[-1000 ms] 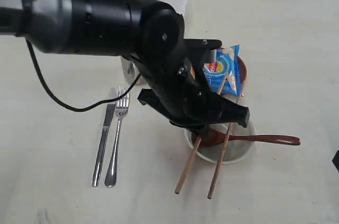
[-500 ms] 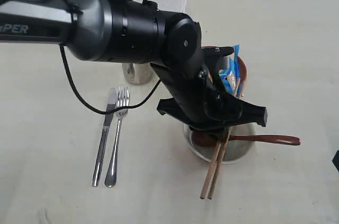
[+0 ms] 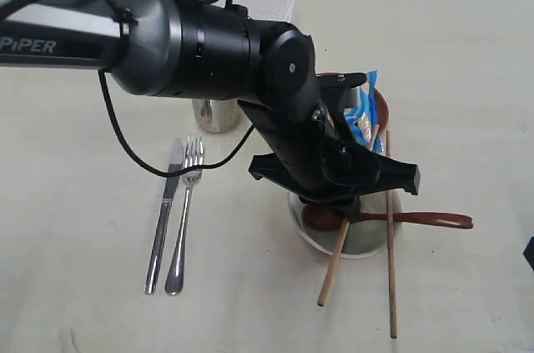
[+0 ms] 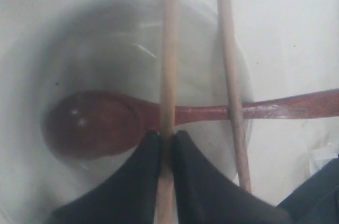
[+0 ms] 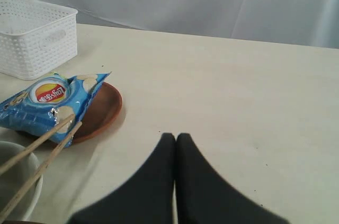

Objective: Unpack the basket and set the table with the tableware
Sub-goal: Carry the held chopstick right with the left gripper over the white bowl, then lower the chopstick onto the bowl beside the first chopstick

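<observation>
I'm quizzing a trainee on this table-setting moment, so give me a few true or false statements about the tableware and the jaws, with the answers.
1. The spoon has its head in the bowl. True.
2. The left jaws grip both chopsticks. False: they pinch only one chopstick; the second chopstick is free of them, crossing over the bowl.
3. The knife and fork lie side by side on the table. True.
4. The snack packet is in the basket. False: the snack packet lies on the plate, and the basket stands apart from it.
5. The right jaws hold the cup. False: they are shut on nothing above the table.
</observation>
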Action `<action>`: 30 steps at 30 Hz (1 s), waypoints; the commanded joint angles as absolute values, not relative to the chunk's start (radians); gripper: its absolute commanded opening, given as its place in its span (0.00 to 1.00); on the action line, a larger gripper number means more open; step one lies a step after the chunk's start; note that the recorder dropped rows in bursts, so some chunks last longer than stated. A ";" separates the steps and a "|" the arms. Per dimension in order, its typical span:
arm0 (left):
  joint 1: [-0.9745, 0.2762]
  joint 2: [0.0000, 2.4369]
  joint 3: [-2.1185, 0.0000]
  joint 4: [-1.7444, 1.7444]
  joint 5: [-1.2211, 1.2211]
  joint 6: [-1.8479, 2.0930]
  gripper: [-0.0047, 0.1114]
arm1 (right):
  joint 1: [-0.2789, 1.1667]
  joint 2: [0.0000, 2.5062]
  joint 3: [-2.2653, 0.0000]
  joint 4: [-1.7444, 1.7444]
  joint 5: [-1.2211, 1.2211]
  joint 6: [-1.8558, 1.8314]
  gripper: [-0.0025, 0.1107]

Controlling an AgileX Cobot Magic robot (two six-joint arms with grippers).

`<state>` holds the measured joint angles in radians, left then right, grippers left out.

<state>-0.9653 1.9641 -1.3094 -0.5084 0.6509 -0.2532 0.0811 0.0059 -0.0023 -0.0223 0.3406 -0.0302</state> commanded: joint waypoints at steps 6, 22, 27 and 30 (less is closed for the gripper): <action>-0.964 1.966 -1.311 -0.521 0.631 -0.270 0.45 | 0.076 0.000 0.000 -0.027 0.339 -0.030 0.02; -0.968 1.880 -1.380 -0.488 0.723 -0.193 0.45 | 0.076 0.000 0.000 -0.027 0.339 -0.030 0.02; -0.975 1.885 -1.387 -0.465 0.749 -0.193 0.54 | 0.076 0.000 0.000 -0.027 0.339 -0.030 0.02; -0.981 1.897 -1.387 -0.445 0.747 -0.209 0.64 | 0.076 0.000 0.000 -0.027 0.339 -0.030 0.02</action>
